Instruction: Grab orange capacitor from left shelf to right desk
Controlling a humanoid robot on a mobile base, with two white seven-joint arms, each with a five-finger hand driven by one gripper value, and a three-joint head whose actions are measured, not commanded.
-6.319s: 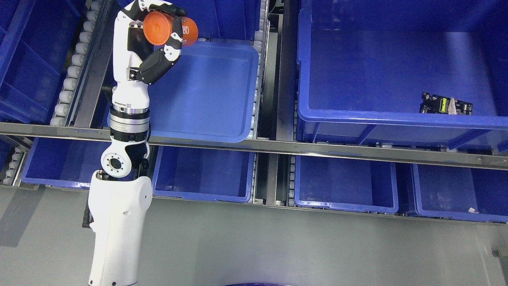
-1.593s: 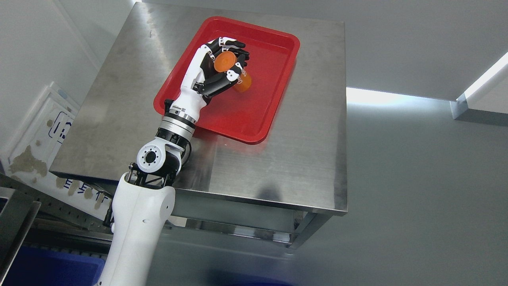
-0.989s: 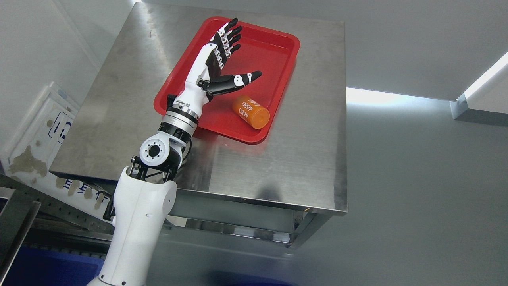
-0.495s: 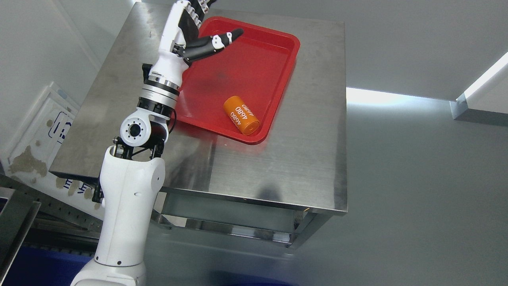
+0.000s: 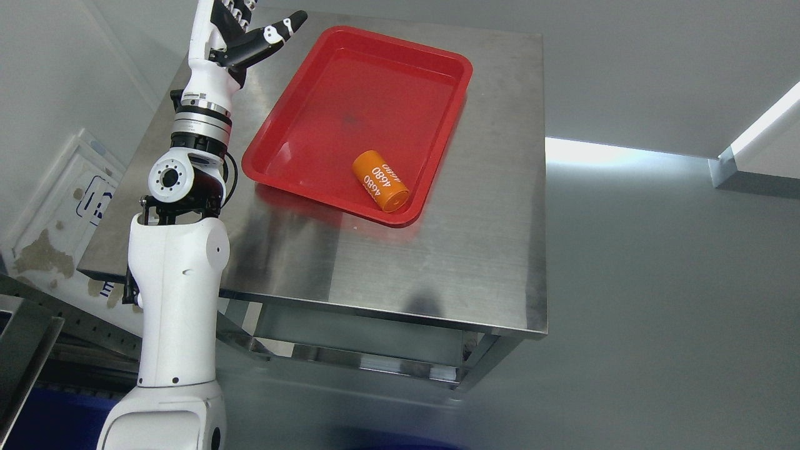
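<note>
One white-and-black robot left hand at far left, partly cut off by top edge; thumb extended, visible fingers spread, holding nothing. Fingertips out of frame. Right arm not visible. One orange cylindrical capacitor lying on side in near right corner of one red rectangular plastic tray, well apart from hand. White print on capacitor: "4680"; second line too small to read. Tray sits on one brushed steel desk; desk's far left corner hidden behind hand.

One view only, from the robot's head. It looks steeply down on the square stainless-steel table from moderately near.
</note>
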